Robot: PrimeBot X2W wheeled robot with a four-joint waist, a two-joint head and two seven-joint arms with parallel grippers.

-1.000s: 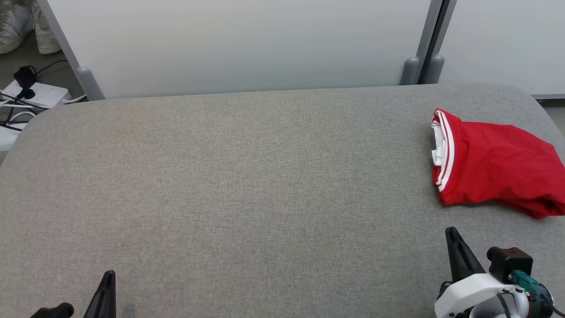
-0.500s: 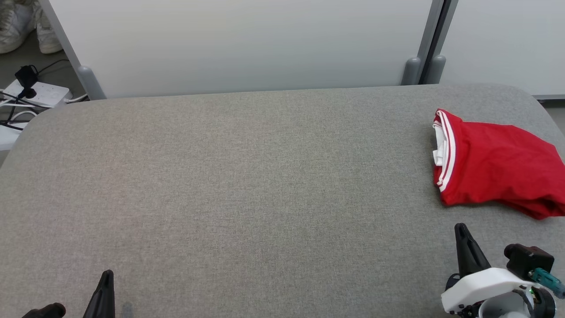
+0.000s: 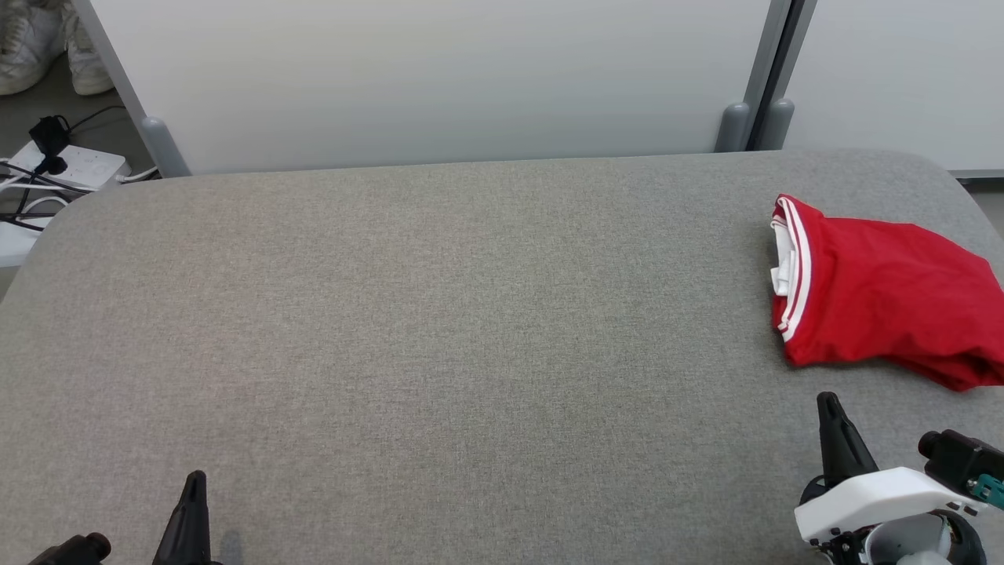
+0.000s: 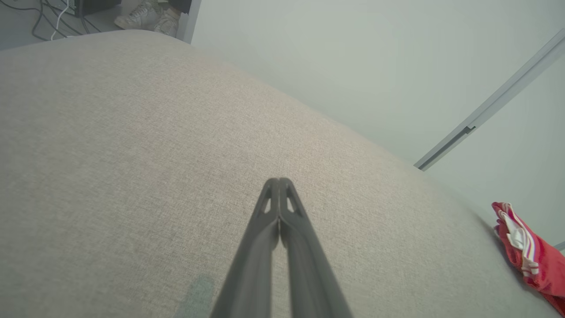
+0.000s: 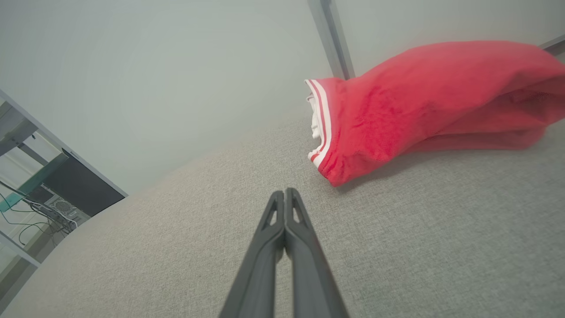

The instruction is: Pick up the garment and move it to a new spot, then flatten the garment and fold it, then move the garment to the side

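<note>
Two end effectors hover low at the near edge of the bench (image 3: 471,314), each with its fingers pressed together and holding nothing: the left end effector (image 3: 194,477) at the near left, the right end effector (image 3: 826,398) at the near right. Just beyond the right one, and apart from it, the red garment (image 3: 882,294) lies as a compact folded bundle by the bench's right edge, its white-striped edge facing left. Lying there, it looks folded and already set aside, so the arms probably have nothing left to grip. Farther off stands a white panel (image 3: 439,78), with a power strip (image 3: 78,166) and shoes (image 3: 47,47) on the floor at the far left.
</note>
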